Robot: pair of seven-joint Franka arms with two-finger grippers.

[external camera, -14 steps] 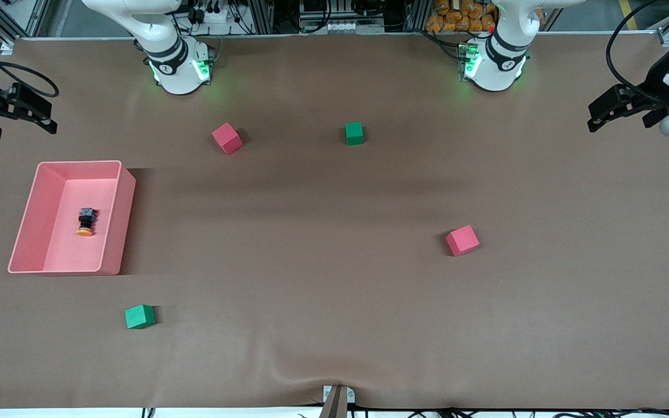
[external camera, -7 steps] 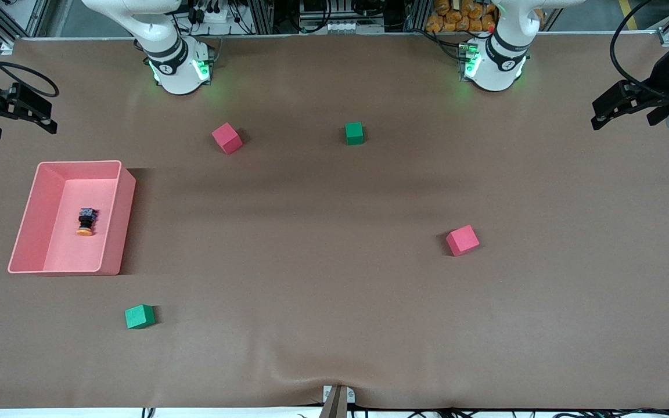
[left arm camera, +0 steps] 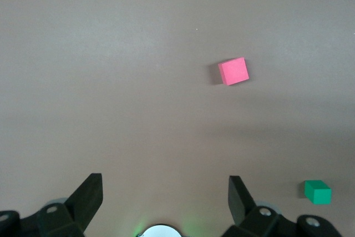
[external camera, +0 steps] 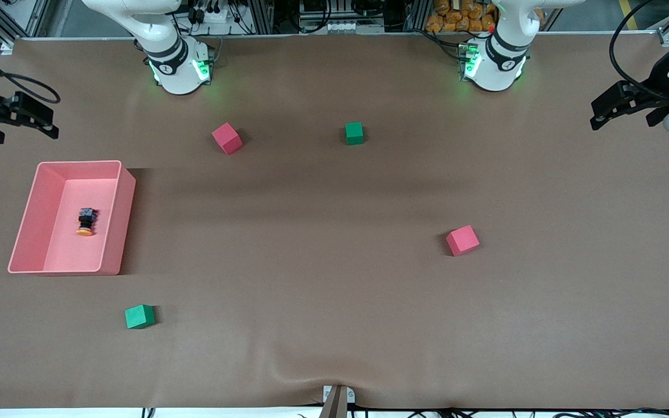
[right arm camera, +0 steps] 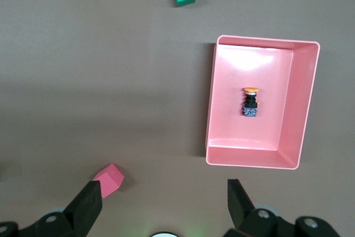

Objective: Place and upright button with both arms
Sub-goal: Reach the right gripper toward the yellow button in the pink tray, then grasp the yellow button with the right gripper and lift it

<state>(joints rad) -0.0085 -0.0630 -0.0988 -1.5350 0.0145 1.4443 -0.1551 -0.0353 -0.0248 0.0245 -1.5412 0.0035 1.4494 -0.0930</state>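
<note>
While the button [external camera: 85, 222] lies in the bin [external camera: 126, 197], left gripper [external camera: 600, 116] and right gripper [external camera: 50, 126] wide open, empty.

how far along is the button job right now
Nothing looks done yet. The button lies on its side in the pink bin, untouched. Nothing is in hand: the right pincer hangs open above the table at the right arm's end, near the bin, and the left pincer hangs open at the left arm's end. Left: pick the button up, place it and stand it upright.
</note>
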